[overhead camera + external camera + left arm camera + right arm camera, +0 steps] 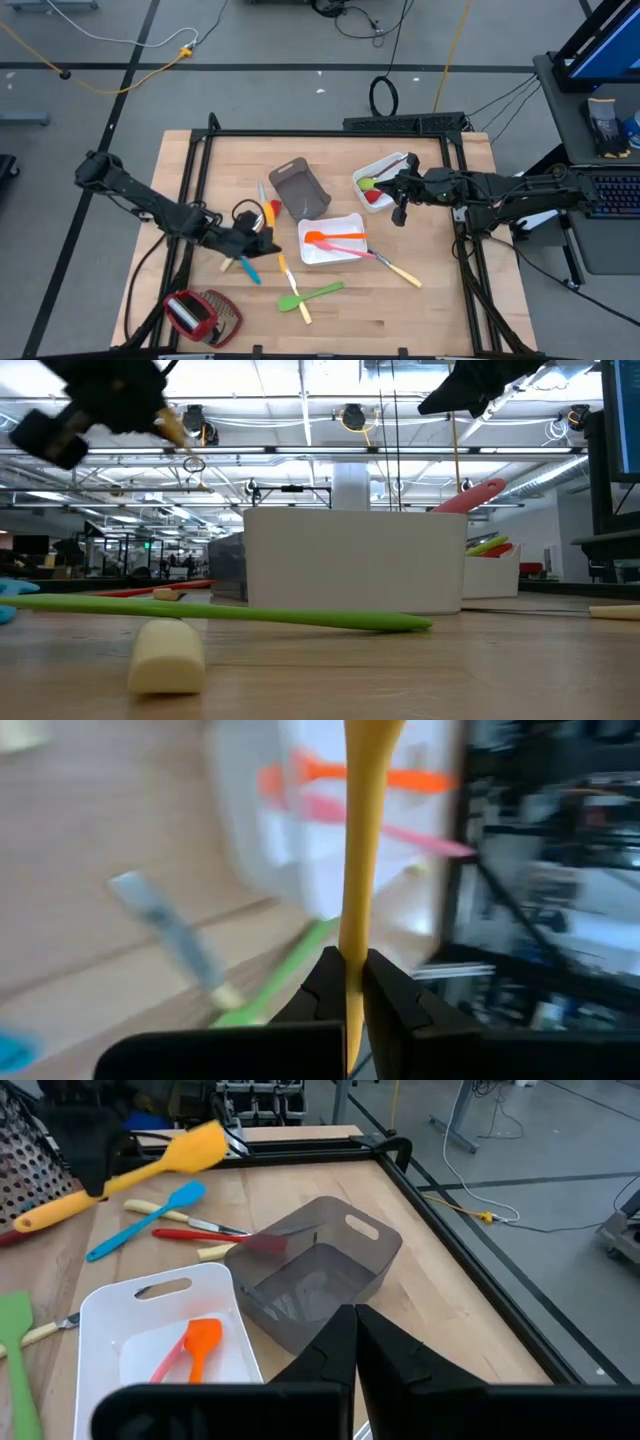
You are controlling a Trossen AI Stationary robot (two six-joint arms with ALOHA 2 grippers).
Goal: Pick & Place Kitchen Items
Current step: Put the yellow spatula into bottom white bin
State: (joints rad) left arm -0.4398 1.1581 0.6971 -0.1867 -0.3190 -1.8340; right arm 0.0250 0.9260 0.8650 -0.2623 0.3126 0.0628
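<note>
wooden table [420, 310] under both arms, with utensils scattered around a white tray [331, 240] at its middle. left gripper [352, 982] is clamped on a yellow spatula [150, 1165] — it hangs above the table beside the tray, with a blue spoon [249, 270] and a green spatula [318, 295] lying on the wood nearby. an orange spatula [335, 237] and a pink one [385, 830] lie in the white tray. right gripper [355, 1342] hovers with fingers pressed together, empty, beside a second white tray [383, 180] — a grey tray [320, 1275] sits to the left of that one.
</note>
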